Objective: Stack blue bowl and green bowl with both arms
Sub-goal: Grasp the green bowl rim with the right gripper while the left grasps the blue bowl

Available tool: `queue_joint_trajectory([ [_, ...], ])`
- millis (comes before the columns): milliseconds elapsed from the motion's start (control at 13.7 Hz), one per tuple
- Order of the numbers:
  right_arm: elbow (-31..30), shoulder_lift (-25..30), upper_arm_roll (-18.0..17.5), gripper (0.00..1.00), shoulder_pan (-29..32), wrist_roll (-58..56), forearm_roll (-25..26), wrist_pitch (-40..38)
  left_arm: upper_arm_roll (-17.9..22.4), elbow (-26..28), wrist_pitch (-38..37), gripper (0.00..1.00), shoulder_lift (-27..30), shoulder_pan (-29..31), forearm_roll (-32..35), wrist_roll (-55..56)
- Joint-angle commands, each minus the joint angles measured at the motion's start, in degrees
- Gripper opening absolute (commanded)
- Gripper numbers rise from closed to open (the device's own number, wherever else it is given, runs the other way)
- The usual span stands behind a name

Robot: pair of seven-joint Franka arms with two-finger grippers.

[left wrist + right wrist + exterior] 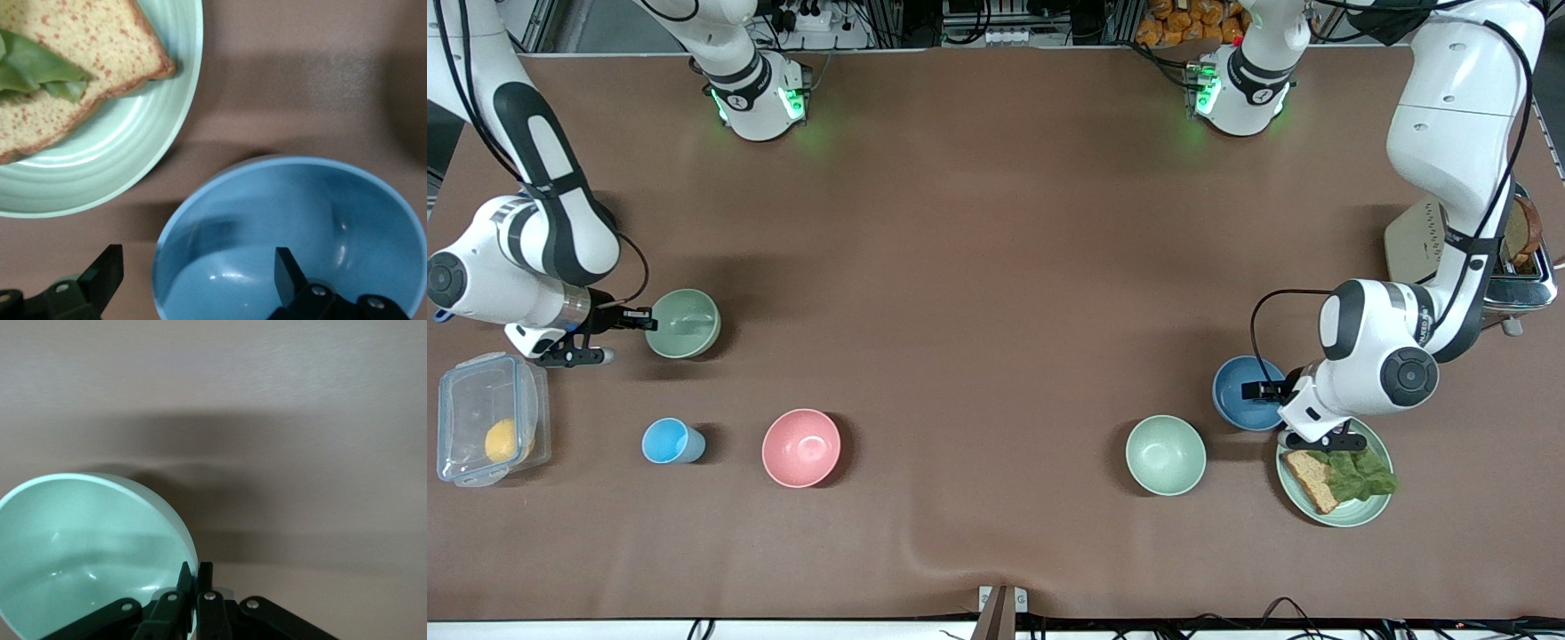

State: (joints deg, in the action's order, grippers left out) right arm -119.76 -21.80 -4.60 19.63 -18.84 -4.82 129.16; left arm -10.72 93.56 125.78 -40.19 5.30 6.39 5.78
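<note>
The green bowl (687,325) stands upright on the brown table toward the right arm's end. My right gripper (643,318) is shut on its rim, one finger inside the wall and one outside, as the right wrist view shows for the gripper (197,571) and the bowl (80,540). The blue bowl (1240,388) stands toward the left arm's end, next to a plate. My left gripper (1267,389) is open and straddles its rim. In the left wrist view the gripper (197,260) has one finger inside the blue bowl (300,220) and one outside.
A second, mintier green bowl (1165,454) and a pink bowl (801,447) stand nearer the front camera. A light-blue cup (669,441) and a clear container (489,418) are near the right arm. A green plate (1356,512) with bread lies under the left wrist. A toaster (1525,267) stands at that end.
</note>
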Motion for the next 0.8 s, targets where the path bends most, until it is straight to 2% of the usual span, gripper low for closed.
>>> queue_joint_trajectory([
  [0,0.75,2.81,-1.29,0.0,0.23,-0.76,-3.26,-4.7,0.0,-1.1,1.21,1.0,-0.86,-0.03,1.69,0.72],
  [73,0.67,3.43,-1.64,0.0,0.06,-0.58,-3.35,-4.88,0.0,-1.1,1.49,0.58,-0.86,-0.03,2.48,0.72],
  [146,0.67,3.69,-1.91,0.0,-0.29,0.12,-3.53,-6.01,0.0,-1.1,1.57,0.29,-0.86,0.06,2.57,0.89],
  [291,0.58,4.57,-2.17,0.0,-2.22,2.4,-7.03,-8.21,-0.01,-1.1,1.58,0.02,-0.59,0.06,2.4,0.9],
  [728,-0.3,6.94,-2.17,0.0,-12.15,19.62,-8.27,-10.07,0.0,-2.32,1.58,0.0,1.6,1.9,1.87,1.42],
])
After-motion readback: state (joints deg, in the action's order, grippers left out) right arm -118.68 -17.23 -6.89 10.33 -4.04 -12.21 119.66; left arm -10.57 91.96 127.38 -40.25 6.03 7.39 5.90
